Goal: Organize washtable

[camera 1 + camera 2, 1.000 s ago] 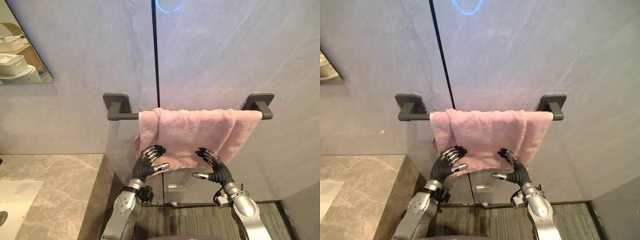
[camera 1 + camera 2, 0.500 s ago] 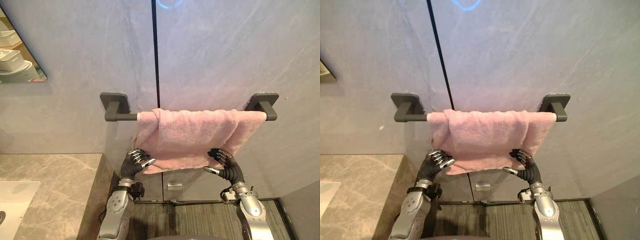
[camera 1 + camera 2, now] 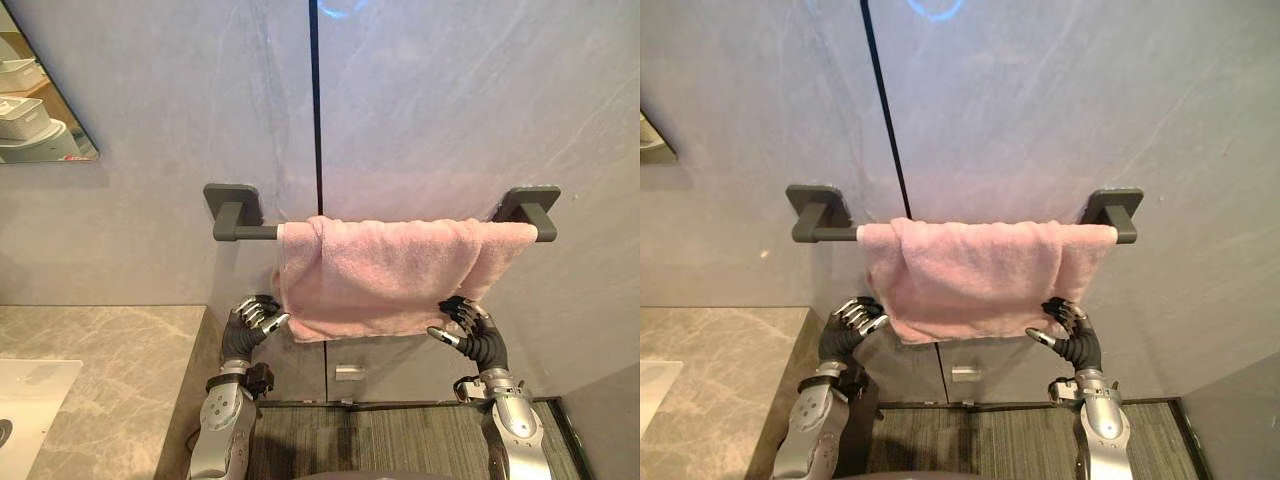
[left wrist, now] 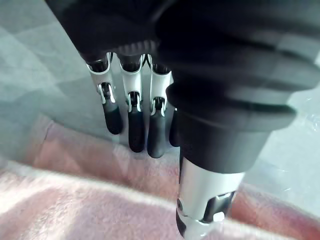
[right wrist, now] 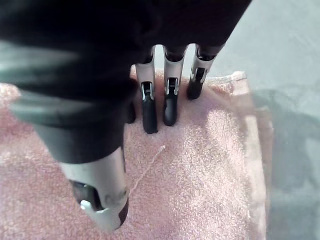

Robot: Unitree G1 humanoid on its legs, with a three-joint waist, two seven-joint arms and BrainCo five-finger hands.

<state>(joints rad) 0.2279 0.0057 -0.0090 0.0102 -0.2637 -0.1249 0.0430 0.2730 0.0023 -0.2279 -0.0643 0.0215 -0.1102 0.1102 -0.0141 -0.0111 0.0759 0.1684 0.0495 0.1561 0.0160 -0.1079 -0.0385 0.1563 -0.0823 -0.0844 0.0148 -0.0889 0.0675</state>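
Cloth hung in front of me: a pink towel (image 3: 385, 275) draped over the dark towel bar (image 3: 248, 232) on the grey wall (image 3: 450, 100). It sat toward the bar's right end, so a bare stretch of rail showed on the left beside the bracket. The towel's left part was folded over on itself, and its right end hung shorter than the rest.

I held my left hand (image 3: 248, 325) just beside the towel's lower left corner, with the thumb tip nearest the cloth. I could not tell whether it touched. In the left wrist view my fingers (image 4: 136, 130) were nearly straight and held nothing. They pointed at the wall above the pink folds, and the thumb was stretched out over the cloth.

My right hand (image 3: 468, 325) was up at the lower right corner, where the shorter flap met the longer hem. In the right wrist view its fingers (image 5: 149, 112) were straight too, reaching over the towel's face near its side edge. The thumb was extended and nothing was curled into the pile. That hand was slack and ungripping as well, and I could not make out whether the tips pressed the cloth.

Down to my left lay the marble counter (image 3: 100, 370) with its white basin (image 3: 30, 400), well apart from the towel. A corner of the mirror (image 3: 40, 110) sat high on the wall above it.
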